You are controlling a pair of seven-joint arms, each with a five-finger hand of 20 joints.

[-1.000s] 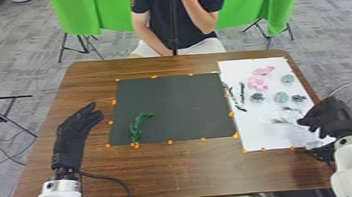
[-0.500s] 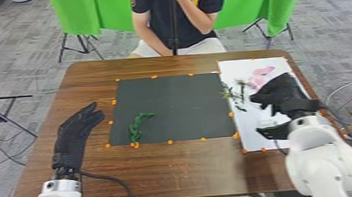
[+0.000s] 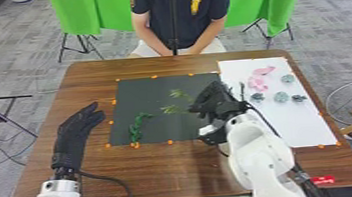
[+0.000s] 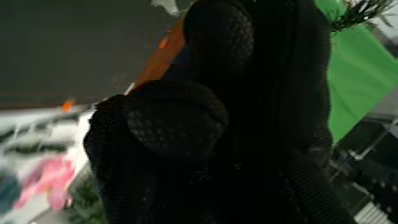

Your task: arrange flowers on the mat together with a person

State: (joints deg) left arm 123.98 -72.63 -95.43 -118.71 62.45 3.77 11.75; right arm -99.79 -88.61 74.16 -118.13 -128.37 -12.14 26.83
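And here's the right hand [image 3: 217, 103], right of centre in the frame, over the right part of the dark mat [image 3: 150, 96], fingers curled round a leafy sprig [image 3: 171, 109] whose pale green tips poke out on the hand's left side! Across the mat, lower left of it, lies a dark green strand [image 3: 139, 126]. Out to the right, the white sheet [image 3: 308, 127] carries pink flowers [image 3: 258, 83] and blue-green rosettes [image 3: 281, 97] in its upper half. And at the frame's left, beside the mat, the left hand [image 3: 74, 128], fingers relaxed and fairly straight.
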